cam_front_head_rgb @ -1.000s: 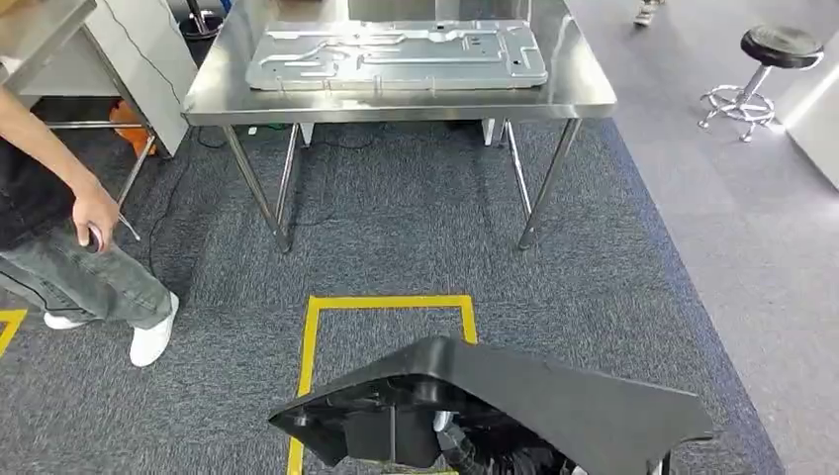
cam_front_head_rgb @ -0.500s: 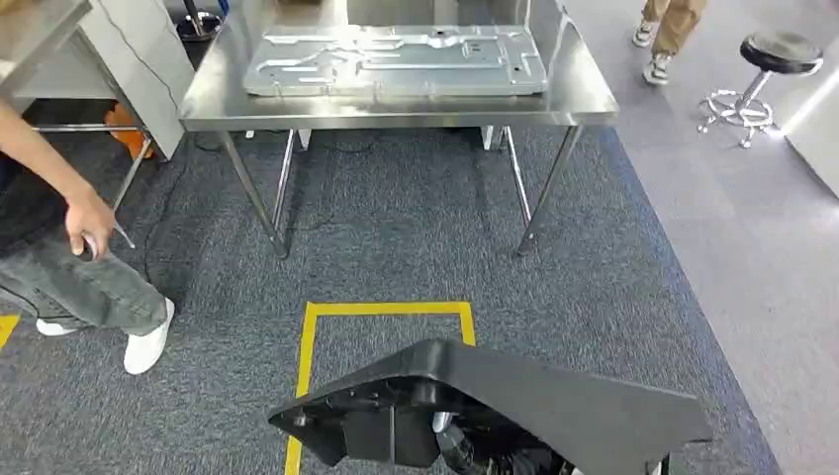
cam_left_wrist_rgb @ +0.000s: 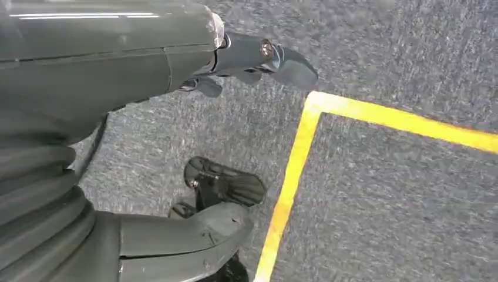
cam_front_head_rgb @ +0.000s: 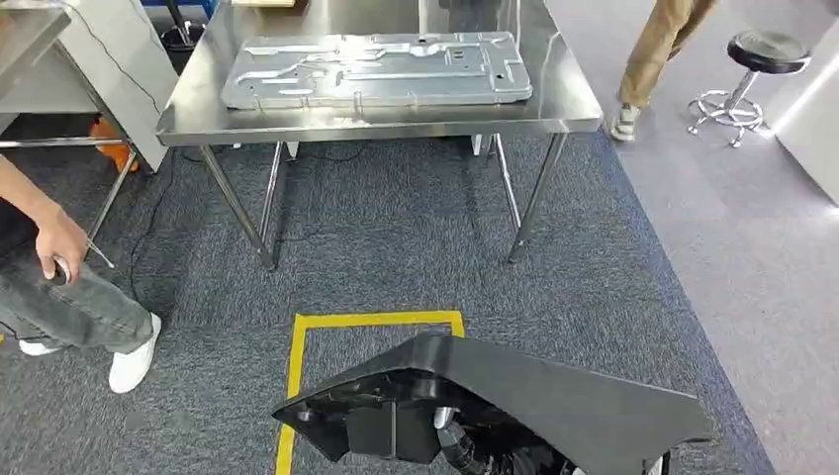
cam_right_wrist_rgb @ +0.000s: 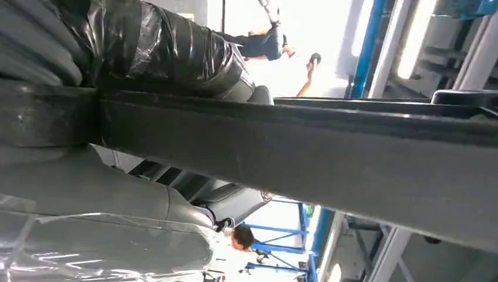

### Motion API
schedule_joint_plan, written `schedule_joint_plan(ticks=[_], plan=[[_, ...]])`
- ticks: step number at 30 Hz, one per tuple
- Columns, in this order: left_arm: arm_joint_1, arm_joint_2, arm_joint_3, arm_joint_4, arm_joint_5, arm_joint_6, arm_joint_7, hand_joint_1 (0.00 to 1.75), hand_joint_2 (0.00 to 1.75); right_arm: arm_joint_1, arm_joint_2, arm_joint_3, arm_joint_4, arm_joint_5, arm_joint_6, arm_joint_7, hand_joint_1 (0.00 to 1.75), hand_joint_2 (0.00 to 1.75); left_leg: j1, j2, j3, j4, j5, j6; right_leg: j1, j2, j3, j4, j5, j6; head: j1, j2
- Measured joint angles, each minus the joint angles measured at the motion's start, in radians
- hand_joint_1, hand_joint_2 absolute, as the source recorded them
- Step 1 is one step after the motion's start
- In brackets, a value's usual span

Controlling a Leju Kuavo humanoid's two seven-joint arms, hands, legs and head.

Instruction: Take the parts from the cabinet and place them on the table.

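Fingers of the right hand wrap the edge of the black plastic part, gripping it. Left hand hangs with fingers apart, holding nothing, over grey carpet beside yellow floor tape. Beyond the part stands the steel table, bearing a stamped metal panel. Left of the table, a person stands; to its right, another person's legs, then a stool.
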Motion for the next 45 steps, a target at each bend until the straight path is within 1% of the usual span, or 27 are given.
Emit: schedule_joint_plan(ticks=[2,4,7,8,10,13,15,17,19,21,23,25,27,29,30,31,32,34,36,37,38,40,41,42,43,44,45], plan=[[0.003,0.002,0.0,0.0,0.0,0.0,-0.003,0.0,1.75,0.002,0.0,0.0,0.0,0.0,0.0,0.0,1.75,1.75,-0.001,-0.002,0.0,-0.01,-0.003,0.016,0.0,-0.001,0.002,0.019,0.017,0.014,0.0,0.0],[0.001,0.002,0.0,0.0,0.0,0.0,-0.005,0.0,1.75,0.001,0.0,0.0,-0.001,0.0,-0.002,-0.001,1.75,1.75,0.006,0.0,0.019,-0.019,-0.001,0.025,-0.005,-0.004,-0.008,0.052,-0.007,0.025,0.0,0.0],[0.002,0.002,0.001,0.0,-0.002,0.0,-0.009,0.0,1.75,0.002,0.0,0.0,-0.001,0.0,-0.003,-0.002,1.75,1.75,0.007,0.0,0.022,-0.018,-0.007,0.03,-0.013,-0.006,-0.126,0.25,-0.102,0.04,0.0,0.0],[0.002,0.002,0.001,0.0,-0.002,0.0,-0.01,0.0,1.75,0.003,-0.001,0.0,-0.001,0.0,-0.005,-0.002,1.75,1.75,0.007,0.0,0.024,-0.018,-0.013,0.03,-0.015,-0.007,-0.165,0.305,-0.118,0.043,0.0,0.0],[0.003,0.002,0.001,0.0,-0.002,0.0,-0.01,0.0,1.75,0.005,-0.002,0.0,0.0,0.0,-0.006,-0.001,1.75,1.75,0.007,0.0,0.035,-0.018,-0.023,0.026,-0.02,-0.009,-0.185,0.298,-0.082,0.049,0.0,0.0],[0.003,0.001,0.001,0.0,-0.003,-0.003,-0.011,0.0,1.75,0.004,-0.003,0.0,0.0,-0.001,-0.004,0.001,1.75,1.75,0.009,-0.001,0.074,-0.019,-0.048,0.015,-0.021,-0.014,-0.088,0.044,0.085,0.037,0.0,0.0],[0.0,0.001,0.001,0.0,-0.003,-0.004,-0.012,0.0,1.75,0.003,-0.008,0.0,0.001,-0.001,-0.002,0.003,1.75,1.75,0.009,-0.001,0.076,-0.022,-0.055,0.001,-0.007,-0.019,-0.089,0.03,0.013,0.021,0.002,0.0],[0.002,0.0,0.001,0.0,-0.003,-0.004,-0.013,0.0,1.75,0.011,-0.011,0.0,0.002,0.0,-0.002,0.006,1.75,1.75,0.007,0.002,0.088,-0.008,-0.05,-0.014,-0.011,-0.014,-0.076,0.013,0.047,0.004,-0.001,0.0],[0.001,0.0,0.001,0.0,-0.003,-0.004,-0.014,0.0,1.75,0.011,-0.012,0.0,0.002,0.0,-0.006,0.007,1.75,1.75,0.011,0.002,0.092,0.01,-0.059,-0.023,-0.014,-0.015,-0.048,0.005,0.043,-0.008,-0.002,0.0],[-0.005,0.0,0.001,0.0,-0.003,-0.005,-0.016,0.0,1.75,0.009,-0.015,0.0,0.002,0.001,-0.012,0.007,1.75,1.75,0.01,-0.001,0.017,0.138,-0.077,-0.023,-0.013,-0.015,-0.035,0.005,0.033,-0.018,-0.003,0.0],[-0.001,0.0,0.001,0.0,-0.003,-0.005,-0.017,0.0,1.75,0.013,-0.017,0.0,0.003,0.003,-0.013,0.007,1.75,1.75,0.01,-0.001,-0.079,0.267,-0.142,-0.025,-0.01,-0.014,-0.02,-0.001,0.019,-0.022,-0.002,0.0],[0.008,0.0,0.001,0.0,-0.003,-0.006,-0.017,0.0,1.75,0.017,-0.018,0.0,0.003,0.003,-0.013,0.007,1.75,1.75,0.01,-0.001,-0.13,0.289,-0.175,-0.024,-0.008,-0.01,0.003,-0.005,0.002,-0.023,-0.002,0.0],[0.008,0.0,0.001,0.0,-0.003,-0.008,-0.017,0.0,1.75,0.018,-0.019,0.0,0.004,0.003,-0.013,0.007,1.75,1.75,0.009,-0.001,-0.113,0.182,-0.116,-0.013,-0.006,-0.008,0.03,-0.008,-0.018,-0.02,-0.002,0.0],[0.01,0.001,0.001,0.0,-0.003,-0.008,-0.017,0.0,1.75,0.019,-0.019,0.0,0.004,0.003,-0.013,0.006,1.75,1.75,0.002,0.0,-0.07,0.025,0.021,0.007,-0.006,-0.009,0.056,-0.013,-0.036,-0.014,-0.002,0.0],[0.012,0.002,0.001,0.0,-0.004,-0.008,-0.017,0.0,1.75,0.02,-0.019,0.0,0.005,0.005,-0.013,0.007,1.75,1.75,-0.005,-0.005,-0.063,0.012,0.029,0.006,-0.001,-0.002,0.067,-0.014,-0.045,-0.005,-0.002,0.0],[0.012,0.002,0.001,0.0,-0.005,-0.008,-0.018,0.0,1.75,0.021,-0.019,0.0,0.004,0.006,-0.014,0.006,1.75,1.75,-0.007,-0.006,-0.054,0.012,0.007,0.008,-0.004,0.001,0.075,-0.023,-0.056,0.003,-0.002,0.0],[0.012,0.002,0.002,0.0,-0.004,-0.008,-0.018,0.0,1.75,0.022,-0.019,0.0,0.004,0.008,-0.014,0.006,1.75,1.75,-0.007,-0.006,-0.042,0.003,0.008,0.01,-0.006,0.001,0.095,-0.023,-0.052,0.009,-0.002,0.0],[0.007,0.003,0.002,0.0,-0.005,-0.008,-0.019,0.0,1.75,0.021,-0.019,0.0,0.002,0.009,-0.014,0.005,1.75,1.75,-0.001,-0.012,-0.006,-0.006,0.014,0.026,-0.004,-0.001,0.076,0.046,-0.032,0.021,-0.003,0.0],[0.006,0.003,0.002,0.0,-0.007,-0.008,-0.021,0.0,1.75,0.019,-0.02,0.0,0.002,0.011,-0.014,0.006,1.75,1.75,0.0,-0.01,0.02,-0.01,0.0,0.038,-0.007,-0.006,0.003,0.176,-0.016,0.029,-0.001,0.0],[0.006,0.003,0.002,0.0,-0.009,-0.008,-0.022,0.0,1.75,0.022,-0.021,0.0,0.002,0.011,-0.014,0.006,1.75,1.75,0.0,-0.01,0.03,-0.01,-0.01,0.04,-0.009,-0.006,-0.056,0.243,-0.035,0.034,-0.002,0.0],[0.006,0.003,0.002,0.0,-0.011,-0.008,-0.023,0.0,1.75,0.024,-0.021,0.0,0.003,0.011,-0.014,0.007,1.75,1.75,0.0,-0.012,0.042,-0.013,-0.021,0.04,-0.011,-0.007,-0.106,0.287,-0.08,0.037,-0.002,0.0],[0.011,0.003,0.003,0.0,-0.011,-0.008,-0.023,0.0,1.75,0.026,-0.024,0.0,0.003,0.012,-0.014,0.008,1.75,1.75,0.0,-0.017,0.073,-0.019,-0.045,0.038,-0.012,-0.008,-0.171,0.295,-0.174,0.044,-0.002,0.0],[0.012,0.003,0.003,0.0,-0.011,-0.008,-0.024,0.0,1.75,0.027,-0.025,0.0,0.004,0.013,-0.014,0.009,1.75,1.75,0.0,-0.018,0.093,-0.023,-0.057,0.037,-0.011,-0.008,-0.182,0.263,-0.185,0.043,-0.001,0.0],[0.012,0.003,0.003,0.0,-0.011,-0.008,-0.024,0.0,1.75,0.028,-0.026,0.0,0.005,0.014,-0.014,0.011,1.75,1.75,0.0,-0.018,0.112,-0.029,-0.068,0.036,-0.008,-0.008,-0.182,0.207,-0.166,0.038,-0.002,0.0],[0.011,0.002,0.003,0.0,-0.011,-0.008,-0.025,0.0,1.75,0.028,-0.026,0.0,0.005,0.015,-0.014,0.012,1.75,1.75,-0.002,-0.018,0.129,-0.034,-0.077,0.034,-0.005,-0.008,-0.177,0.156,-0.124,0.03,-0.001,0.0],[0.012,-0.001,0.003,0.0,-0.011,-0.008,-0.025,0.0,1.75,0.03,-0.028,0.0,0.005,0.019,-0.014,0.014,1.75,1.75,-0.003,-0.017,0.153,-0.049,-0.091,0.033,0.007,-0.008,-0.165,0.051,0.03,0.005,-0.001,0.0],[0.01,-0.009,0.004,0.002,-0.012,-0.008,-0.025,0.0,1.75,0.033,-0.031,0.0,0.007,0.02,-0.014,0.015,1.75,1.75,-0.005,-0.02,0.177,-0.056,-0.1,0.027,0.018,0.0,-0.163,0.013,0.126,-0.007,-0.002,0.0]])
